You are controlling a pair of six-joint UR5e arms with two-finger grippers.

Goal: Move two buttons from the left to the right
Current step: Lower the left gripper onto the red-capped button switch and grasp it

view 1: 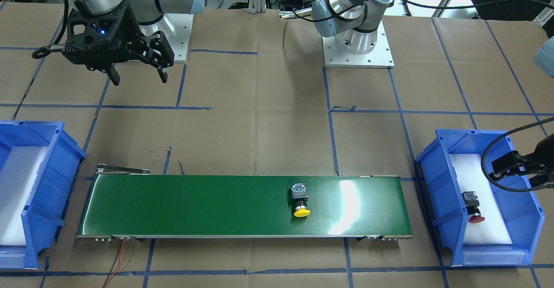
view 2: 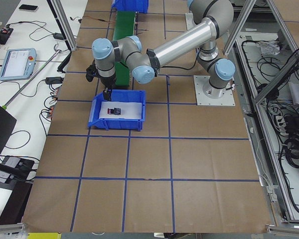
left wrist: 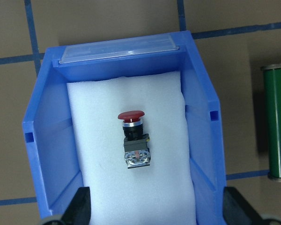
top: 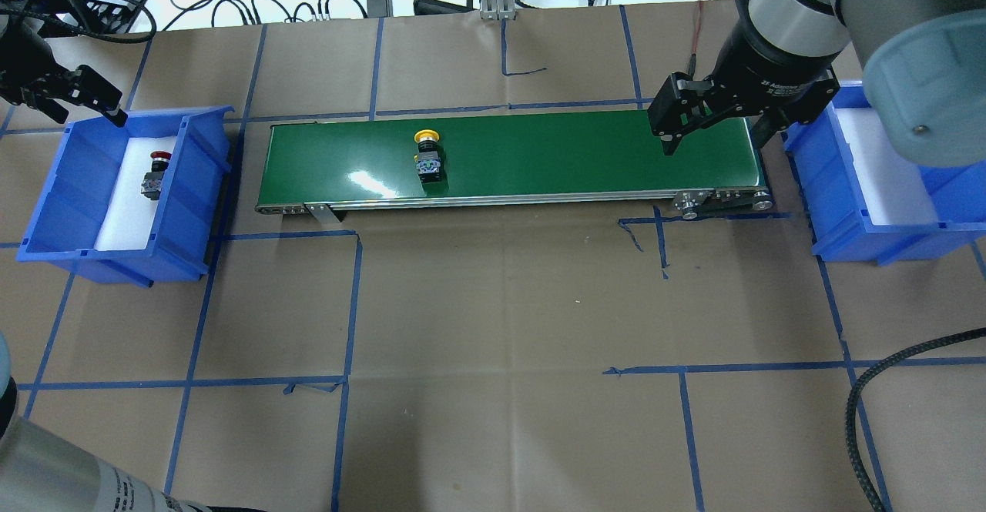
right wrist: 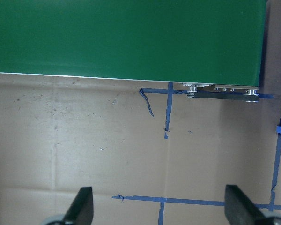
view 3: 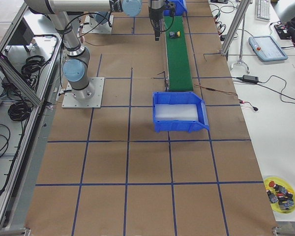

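The yellow button (top: 428, 156) lies on its side on the green conveyor belt (top: 539, 150), left of its middle; it also shows in the front view (view 1: 300, 201). The red button (top: 154, 173) lies on white foam in the left blue bin (top: 69, 189). In the left wrist view the red button (left wrist: 134, 138) is straight below. My left gripper (top: 81, 108) is open and empty, above the middle of that bin. My right gripper (top: 712, 131) is open and empty, above the bare table beside the right end of the belt.
The right blue bin (top: 840, 212) with white foam inside stands just past the belt's right end. Blue tape lines cross the brown table. A yellow dish of spare parts (view 3: 279, 189) sits on a side table.
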